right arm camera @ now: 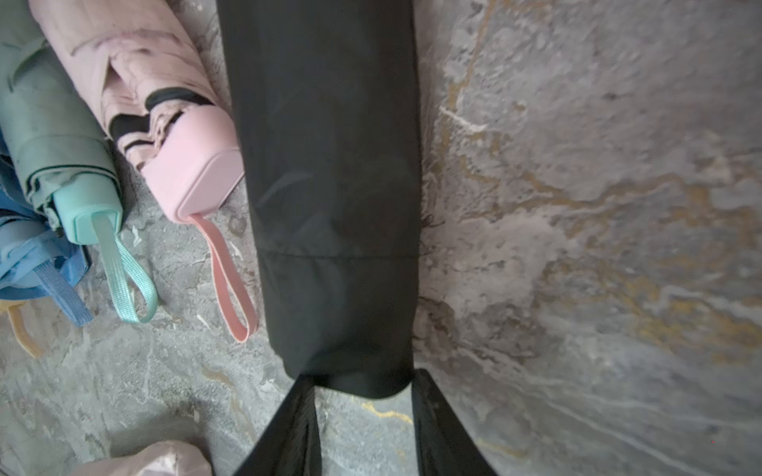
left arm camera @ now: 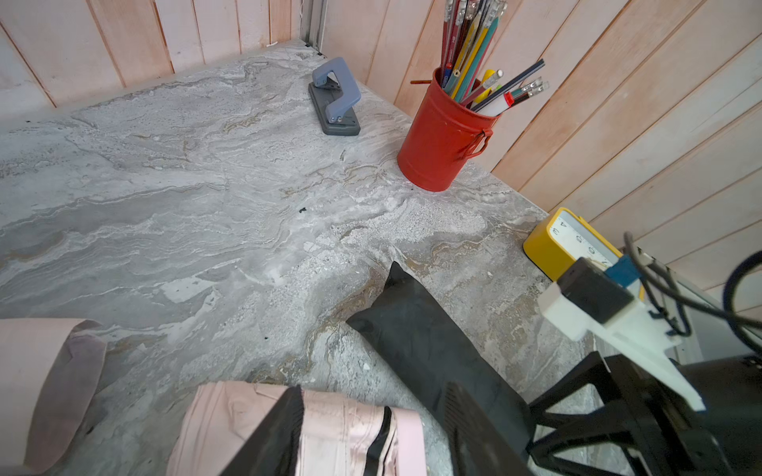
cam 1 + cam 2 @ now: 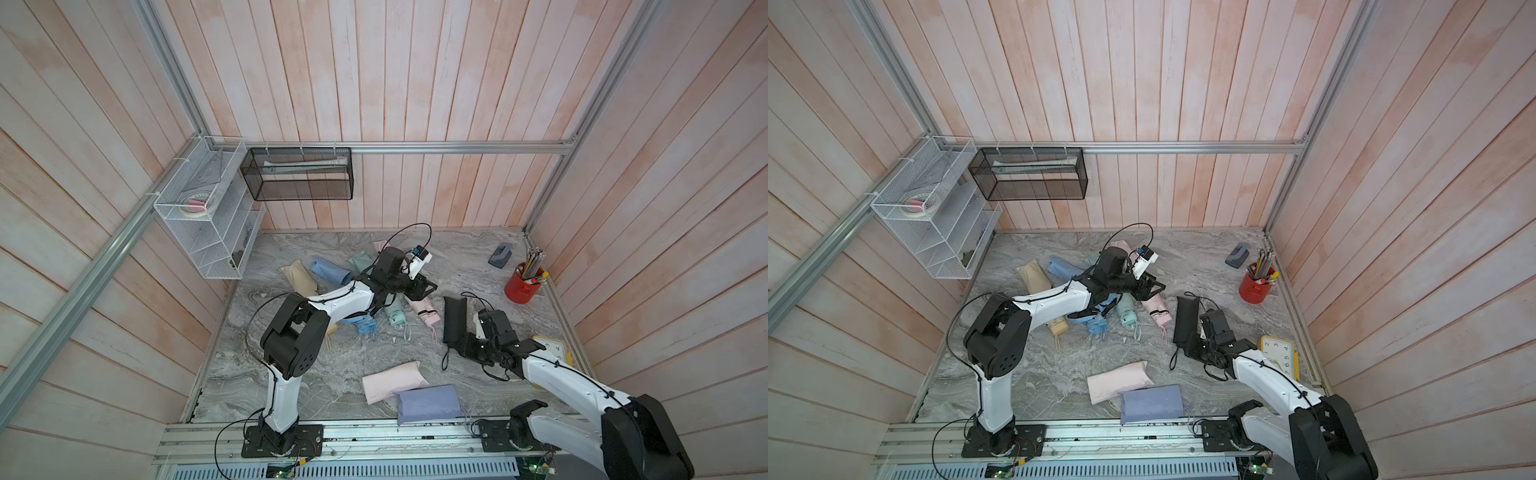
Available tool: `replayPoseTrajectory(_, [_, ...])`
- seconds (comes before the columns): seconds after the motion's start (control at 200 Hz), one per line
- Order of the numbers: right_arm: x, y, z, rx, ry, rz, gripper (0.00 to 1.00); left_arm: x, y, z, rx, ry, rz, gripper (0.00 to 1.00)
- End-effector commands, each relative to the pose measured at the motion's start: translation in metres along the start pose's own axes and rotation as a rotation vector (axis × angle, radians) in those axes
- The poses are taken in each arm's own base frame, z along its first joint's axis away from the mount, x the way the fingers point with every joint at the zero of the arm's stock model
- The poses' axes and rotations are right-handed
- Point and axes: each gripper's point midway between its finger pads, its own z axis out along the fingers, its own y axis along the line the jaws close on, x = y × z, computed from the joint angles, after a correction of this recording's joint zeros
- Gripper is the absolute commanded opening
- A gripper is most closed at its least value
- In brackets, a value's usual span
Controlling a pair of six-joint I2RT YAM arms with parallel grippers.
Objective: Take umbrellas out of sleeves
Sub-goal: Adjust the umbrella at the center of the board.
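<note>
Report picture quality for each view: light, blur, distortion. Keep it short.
Both top views: soft even light, faint shadows, wide-angle bend in the wall planks and rail. Left wrist view: sharp on the red pencil cup and hole punch. Right wrist view: black sleeve reads as near-featureless dark; the marble tabletop smears toward the edges.

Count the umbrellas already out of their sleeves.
4, lying in a row: beige umbrella partly under the left arm, light blue umbrella, mint umbrella, pink umbrella beside the black sleeve. Others may hide under that arm.
</note>
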Motion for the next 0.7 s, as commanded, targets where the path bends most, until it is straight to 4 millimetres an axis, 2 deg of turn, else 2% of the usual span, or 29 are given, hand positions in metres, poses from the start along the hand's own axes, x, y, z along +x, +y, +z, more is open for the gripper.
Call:
replayPoseTrajectory(0.0, [0.013,-0.001,0.001,-0.001,0.038,0.003,0.39,-0.005,-0.008,-0.004,0.023,-0.025,0.009,0.58])
replayPoseTrajectory(0.155, [0.01,0.0,0.005,-0.004,0.032,0.018,0.37,-0.003,-0.009,-0.005,0.024,-0.024,0.009,0.58])
replayPoseTrajectory(0.25, [0.001,-0.007,0.007,0.028,0.002,0.054,0.37,-0.004,-0.01,-0.008,0.024,-0.029,0.012,0.58])
replayPoseTrajectory(0.545, [-0.05,-0.026,0.002,0.055,-0.067,0.117,0.36,-0.004,-0.011,-0.01,0.022,-0.031,0.014,0.58])
replayPoseTrajectory(0.695, [-0.051,-0.02,-0.003,0.026,-0.063,0.096,0.35,-0.003,-0.011,-0.01,0.024,-0.029,0.012,0.58])
